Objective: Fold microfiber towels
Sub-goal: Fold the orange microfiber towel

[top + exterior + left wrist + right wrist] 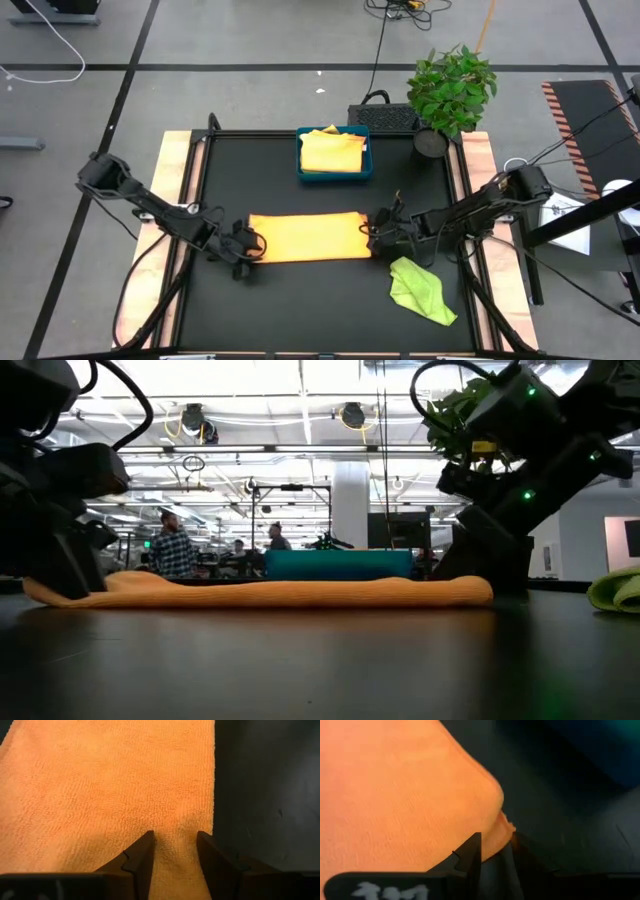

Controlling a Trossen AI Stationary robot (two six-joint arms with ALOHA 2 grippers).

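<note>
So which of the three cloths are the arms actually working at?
The long orange-yellow microfiber towel, lying flat between the left gripper and right gripper. The crumpled lime green towel and the folded pale yellow towel lie untouched.

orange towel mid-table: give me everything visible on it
The orange towel is soft looped microfiber, lying flat as a long folded strip across the black table, in front of the blue tray. In the low view it lies low, with rounded edges. The left tool is at one short end and the right tool at the other, cloth lying loose between each pair of open fingers. The lime-green towel lies apart from it.
</note>
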